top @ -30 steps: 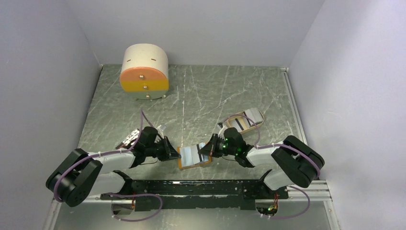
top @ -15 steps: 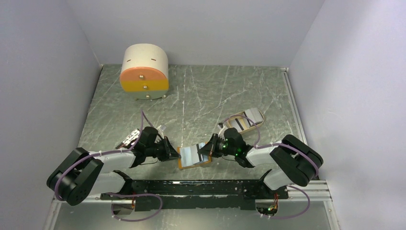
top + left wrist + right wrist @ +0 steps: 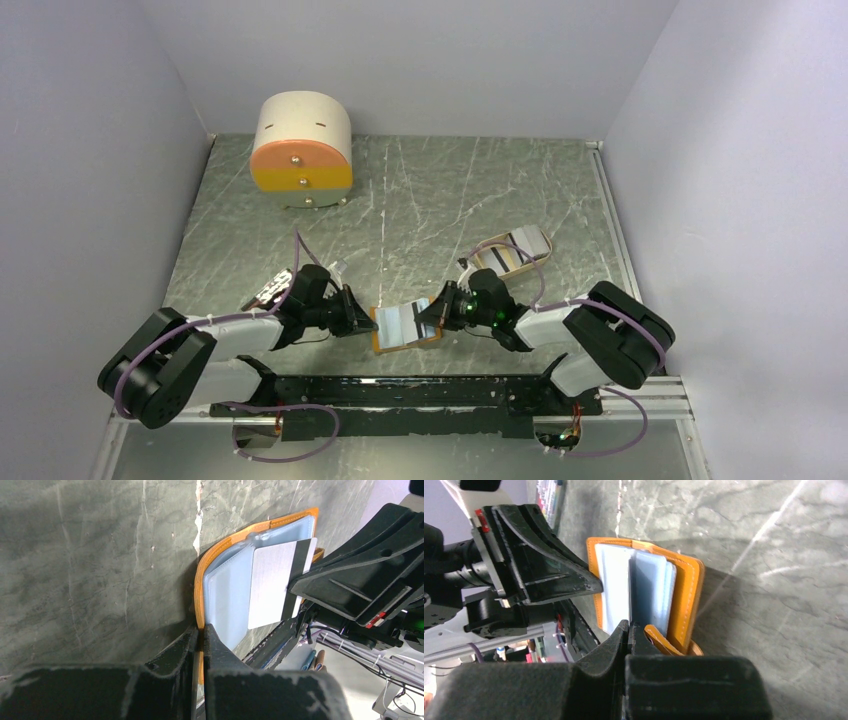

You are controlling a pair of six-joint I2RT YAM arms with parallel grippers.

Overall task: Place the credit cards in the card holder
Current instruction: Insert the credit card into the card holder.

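The card holder (image 3: 405, 330) lies open on the table near the front edge, orange outside and pale blue inside (image 3: 227, 597). My left gripper (image 3: 366, 322) is shut on its left orange rim (image 3: 201, 630). My right gripper (image 3: 433, 314) is shut on a silver credit card (image 3: 269, 585) with a dark stripe, gripped at its striped end. The card lies over the holder's blue pockets (image 3: 616, 587), and my right gripper (image 3: 628, 627) pinches its edge beside the orange snap tab (image 3: 664, 639). More credit cards (image 3: 505, 255) lie in the tan tray.
The tan oval tray (image 3: 540, 243) sits behind the right arm. A round cream-and-orange drawer box (image 3: 303, 150) stands at the back left. A small dark patterned object (image 3: 268, 290) lies beside the left arm. Walls close in on both sides.
My right gripper has shifted very slightly with the card over the holder. The left gripper and the holder have not moved.
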